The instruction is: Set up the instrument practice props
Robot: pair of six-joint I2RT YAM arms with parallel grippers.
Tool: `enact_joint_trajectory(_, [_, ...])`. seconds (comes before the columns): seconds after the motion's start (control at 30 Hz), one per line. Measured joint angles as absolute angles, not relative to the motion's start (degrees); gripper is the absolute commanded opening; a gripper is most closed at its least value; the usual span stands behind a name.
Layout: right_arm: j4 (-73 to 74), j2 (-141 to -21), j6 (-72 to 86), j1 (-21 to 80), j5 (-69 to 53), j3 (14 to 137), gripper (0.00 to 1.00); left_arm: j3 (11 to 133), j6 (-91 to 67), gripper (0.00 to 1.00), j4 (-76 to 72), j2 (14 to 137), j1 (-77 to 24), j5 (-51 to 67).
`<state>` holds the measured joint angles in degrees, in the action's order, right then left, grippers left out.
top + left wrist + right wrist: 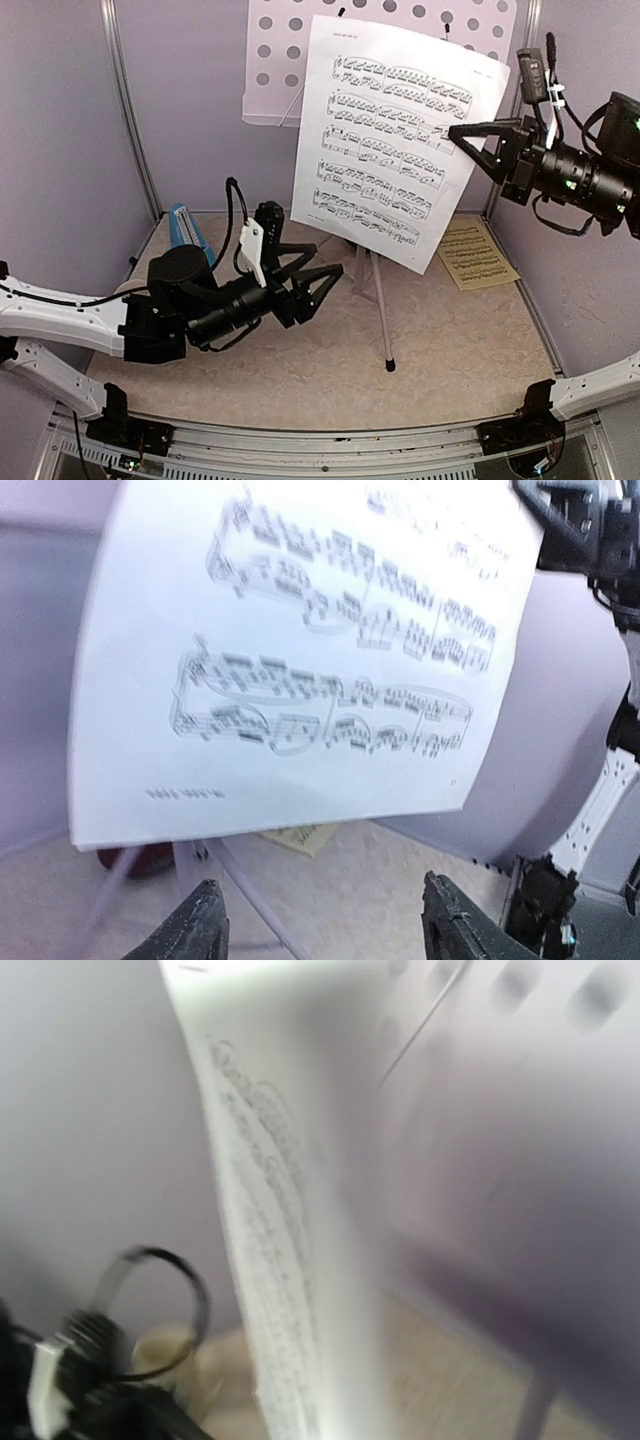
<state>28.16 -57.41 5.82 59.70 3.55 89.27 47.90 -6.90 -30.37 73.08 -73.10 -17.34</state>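
One white sheet (395,140), pinched by its edge in the clamped right gripper (462,132) in front of the stand (275,60), could be creased or dropped if tugged w/ the left gripper (325,282), now spread & empty.

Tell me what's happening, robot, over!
Right gripper shut on edge of white printed music sheet, held before white perforated stand. Left gripper open, empty, below sheet. Yellow music sheet flat on beige table, well aside.

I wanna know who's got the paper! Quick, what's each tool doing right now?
Left tool: open, holding nothing.
Right tool: closed, pinching the edge of the white music sheet.
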Motion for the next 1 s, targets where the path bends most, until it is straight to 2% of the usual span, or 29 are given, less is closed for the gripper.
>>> enact_joint_trajectory(0.2, [30.0, -60.4, 5.7, 59.7, 10.8, 100.6, 0.0, 63.5, 2.9, 0.6, -21.4, 68.4, -73.1, -22.0])
enact_joint_trajectory(0.4, [31.1, -63.5, 2.9, 59.7, 18.7, 108.1, 0.0, 78.0, 10.6, 0.6, -15.7, 72.6, -73.1, -27.1])
enact_joint_trajectory(0.7, [29.4, -65.7, -4.6, 59.7, 28.5, 110.0, 0.0, 94.9, 18.6, 0.54, -10.5, 84.0, -68.5, -29.4])
enact_joint_trajectory(1.0, [26.0, -70.4, -10.0, 58.2, 29.3, 112.1, 0.0, 109.6, 20.8, 0.47, -2.6, 91.3, -62.5, -27.0])
